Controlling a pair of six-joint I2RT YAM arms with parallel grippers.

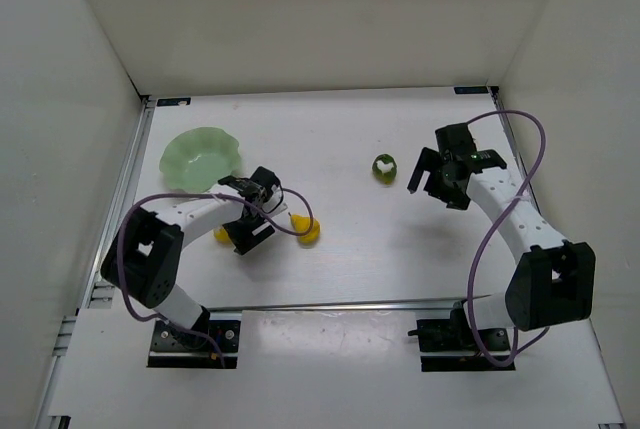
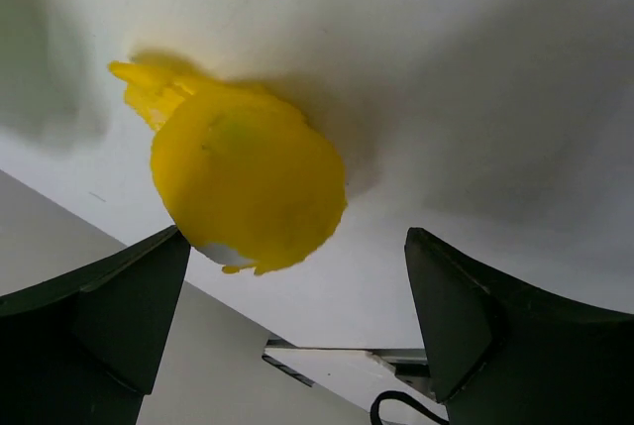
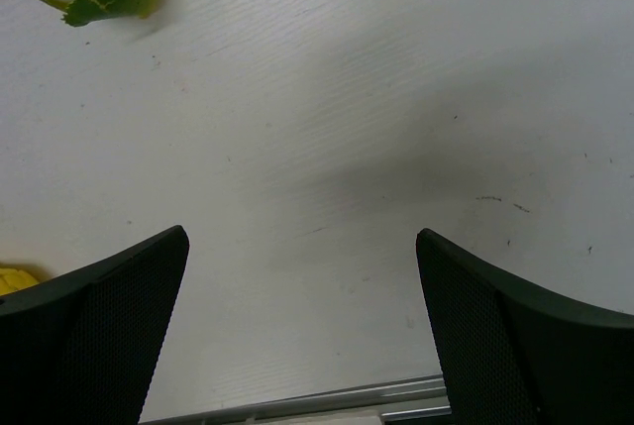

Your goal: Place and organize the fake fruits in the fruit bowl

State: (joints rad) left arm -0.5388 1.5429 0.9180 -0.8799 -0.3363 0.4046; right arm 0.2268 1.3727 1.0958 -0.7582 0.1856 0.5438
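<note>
Left gripper hangs wide open just above a yellow fruit; right gripper, equally spread, hovers near the olive-green fruit.

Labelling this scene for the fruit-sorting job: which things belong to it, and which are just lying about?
Job: yellow pear; yellow roundish piece, partly hidden; green fruit; fruit bowl, empty.
Lying about: purple cables; metal rail.

Pale green wavy-rimmed fruit bowl upright near the bench far-left corner, yellow pear lying mid-bench, yellow roundish piece left of it, olive-green white-patched fruit right of centre
</note>
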